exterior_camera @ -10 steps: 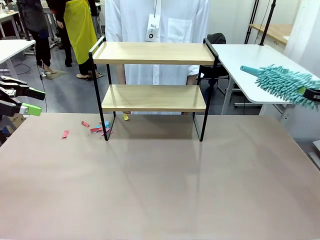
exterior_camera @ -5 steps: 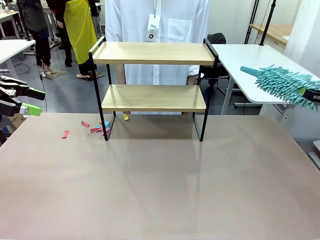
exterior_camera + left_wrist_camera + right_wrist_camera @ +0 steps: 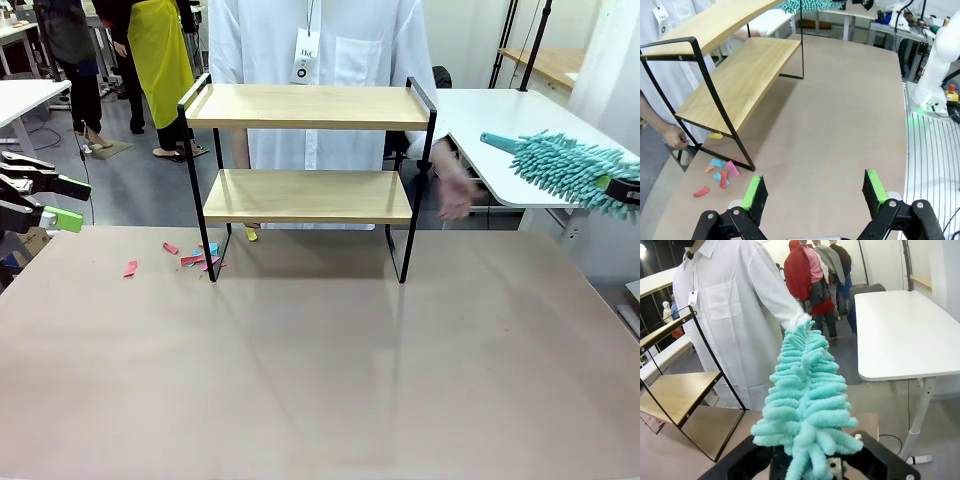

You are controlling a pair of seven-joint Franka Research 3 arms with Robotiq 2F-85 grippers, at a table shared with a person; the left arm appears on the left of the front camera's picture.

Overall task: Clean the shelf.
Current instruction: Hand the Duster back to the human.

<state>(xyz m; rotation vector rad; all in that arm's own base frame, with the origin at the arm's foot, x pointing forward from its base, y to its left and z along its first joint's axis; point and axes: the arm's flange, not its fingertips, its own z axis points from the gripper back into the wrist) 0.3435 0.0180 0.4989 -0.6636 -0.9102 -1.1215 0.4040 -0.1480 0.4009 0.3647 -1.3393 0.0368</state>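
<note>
1. I see the shelf [image 3: 308,170] standing upright at the far middle of the brown table [image 3: 320,380], its two wood boards bare, with a person in a white coat [image 3: 320,40] just behind it.
2. My right gripper [image 3: 628,190] sits at the right edge of the front view, off to the side of the shelf. Its fingers are clamped on the fluffy head of a teal duster [image 3: 565,168], whose handle points inward toward the shelf.
3. My left gripper [image 3: 814,192] hovers at the table's left edge with its green-padded fingers [image 3: 752,192] spread wide apart and nothing between them.
4. Small coloured paper scraps [image 3: 190,258] lie on the table by the shelf's left front leg, some touching it.
5. The person's hand [image 3: 452,190] hangs just beside the shelf's right frame, between the duster and the boards. I would judge that a risk to any sweep from the right.
6. The near half of the table is open. The raised black side rails fence both board ends, so I expect the duster must enter from the front.
</note>
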